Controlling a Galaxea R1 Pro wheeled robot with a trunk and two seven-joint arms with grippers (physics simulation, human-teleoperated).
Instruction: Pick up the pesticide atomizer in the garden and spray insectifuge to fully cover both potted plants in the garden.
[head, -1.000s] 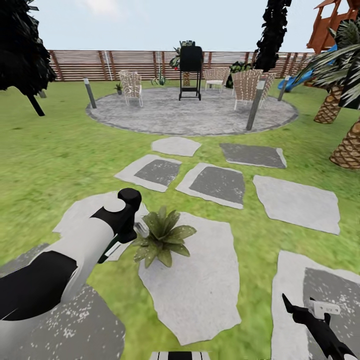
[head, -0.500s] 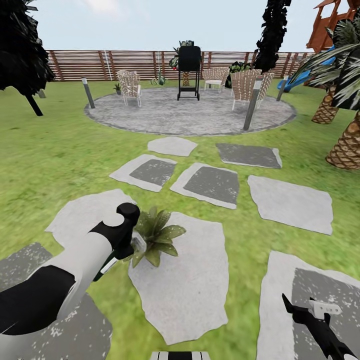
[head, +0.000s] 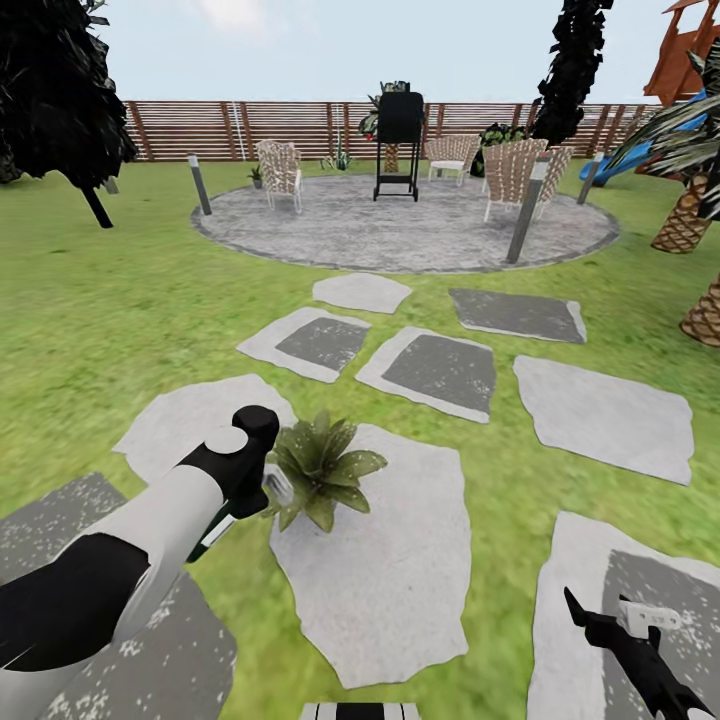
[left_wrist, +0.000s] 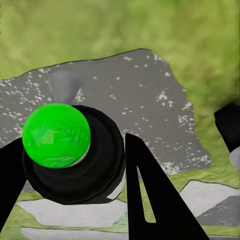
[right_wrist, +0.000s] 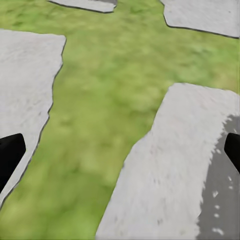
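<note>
The pesticide atomizer (left_wrist: 65, 150) sits clamped between the left gripper's (left_wrist: 70, 165) dark fingers, its bright green end facing the wrist camera. In the head view that gripper (head: 262, 487) hangs just beside the potted plant (head: 322, 468) on a pale stepping stone (head: 385, 590), as it did a moment ago; the whole scene has slid rightward, so the camera turned. The right gripper (head: 625, 625), fingers spread, hovers low over another stone.
</note>
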